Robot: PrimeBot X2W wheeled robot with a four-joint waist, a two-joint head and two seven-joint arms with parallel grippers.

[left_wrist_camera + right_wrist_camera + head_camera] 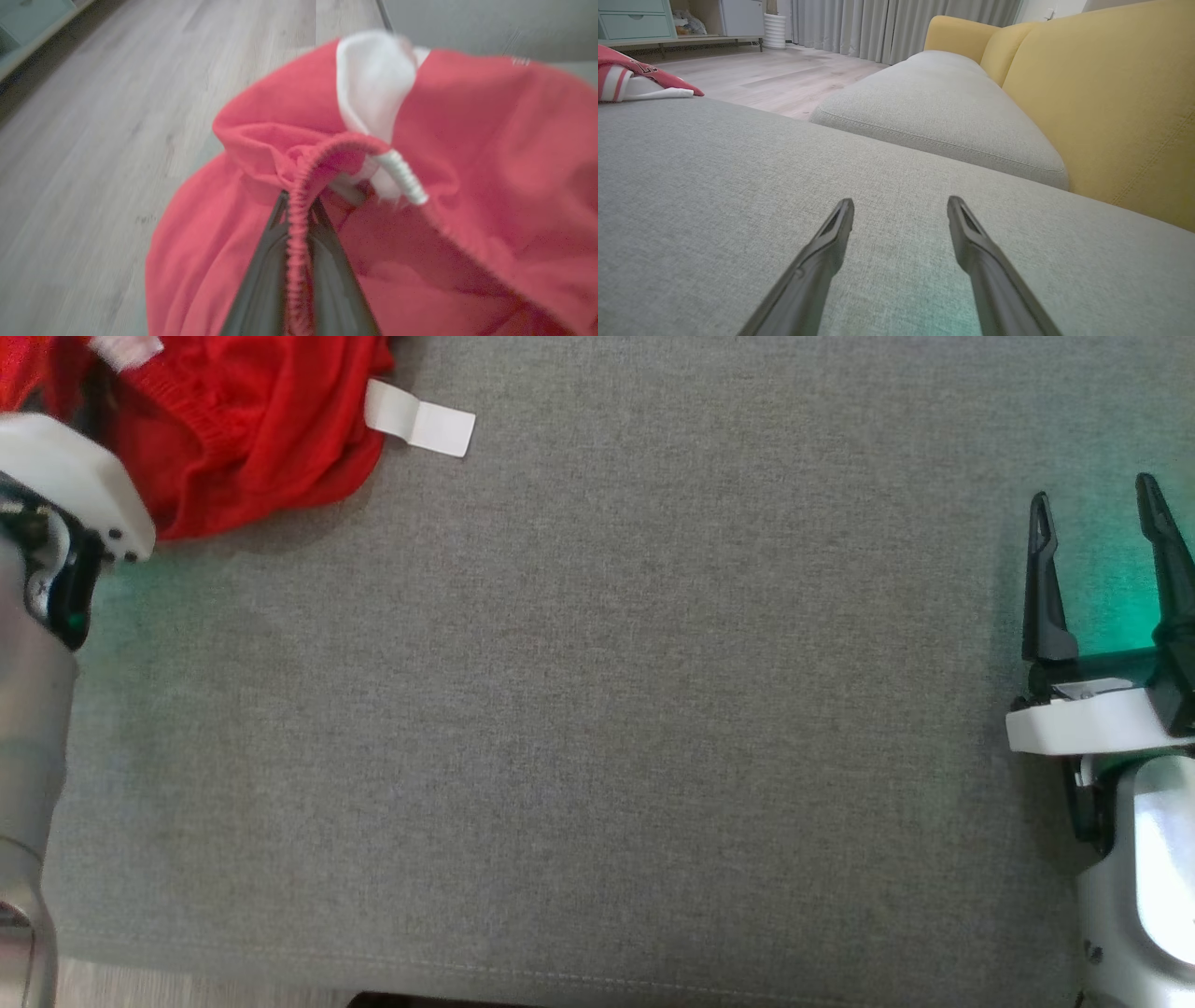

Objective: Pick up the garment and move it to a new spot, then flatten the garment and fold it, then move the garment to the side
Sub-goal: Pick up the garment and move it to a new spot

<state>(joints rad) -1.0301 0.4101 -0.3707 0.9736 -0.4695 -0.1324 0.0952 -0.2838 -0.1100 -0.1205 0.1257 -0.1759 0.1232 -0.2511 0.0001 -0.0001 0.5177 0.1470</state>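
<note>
Garment (243,439) of red cloth, bunched at the far left corner of the grey seat cushion (597,709), partly cut off by the edge of the head view. White label (420,422) flat on the cushion just right of the red folds, joined to them at one end. From the left wrist, somewhat blurred: ribbed elastic hem (299,224) of the garment pinched between the fingers of the left gripper (299,198), closed tight on it, with a white panel (373,84) of the same cloth just beyond. Pale wood floor (93,116) past the cloth on the left. Pale wrist housing (65,476) of the left arm in front of the red heap in the head view. Well apart, at the right side of the cushion: right gripper (1097,523), fingers spread wide and holding nothing, over bare grey fabric, green glow on the cushion beside it. Farther off in the right wrist view: second grey cushion (943,107), yellow sofa back (1111,93), grey curtains (878,23).
</note>
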